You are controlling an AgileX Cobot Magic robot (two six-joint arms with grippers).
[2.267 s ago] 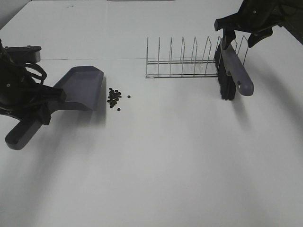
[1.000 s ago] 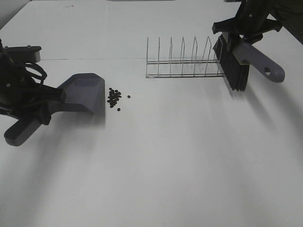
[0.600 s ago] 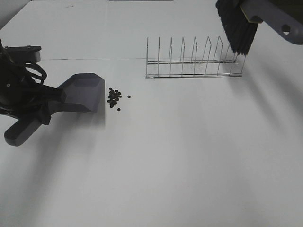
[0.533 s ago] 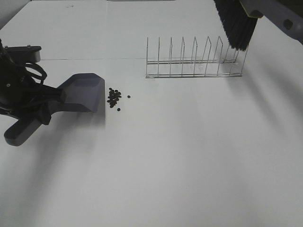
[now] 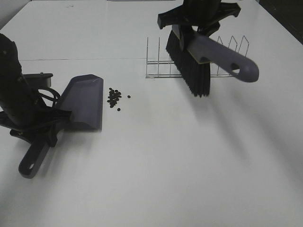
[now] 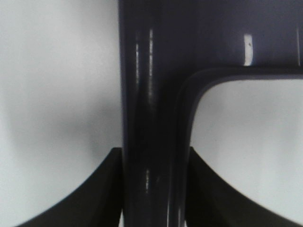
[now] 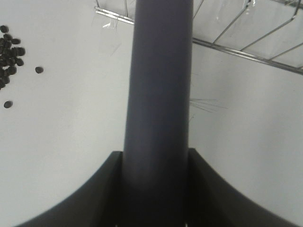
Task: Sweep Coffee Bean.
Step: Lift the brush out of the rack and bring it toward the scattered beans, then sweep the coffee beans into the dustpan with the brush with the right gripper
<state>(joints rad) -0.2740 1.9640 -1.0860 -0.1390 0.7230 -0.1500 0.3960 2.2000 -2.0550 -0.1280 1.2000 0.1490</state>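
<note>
Several tiny dark coffee beans (image 5: 114,97) lie in a small cluster on the white table; they also show in the right wrist view (image 7: 10,57). The grey-purple dustpan (image 5: 85,101) rests just left of them, its mouth facing the beans. My left gripper (image 5: 41,126) is shut on the dustpan handle (image 6: 151,118). My right gripper (image 5: 195,32) is shut on the brush handle (image 7: 158,94) and holds the black-bristled brush (image 5: 189,66) in the air in front of the wire rack, well to the right of the beans.
A wire rack (image 5: 222,59) stands at the back right, partly behind the brush; its bars show in the right wrist view (image 7: 246,49). The white table (image 5: 156,170) stretches toward the front.
The right gripper lifted the brush out of the rack's right end, raised it, then carried it left and down in front of the rack. The left gripper has turned the dustpan, its handle now pointing forward.
</note>
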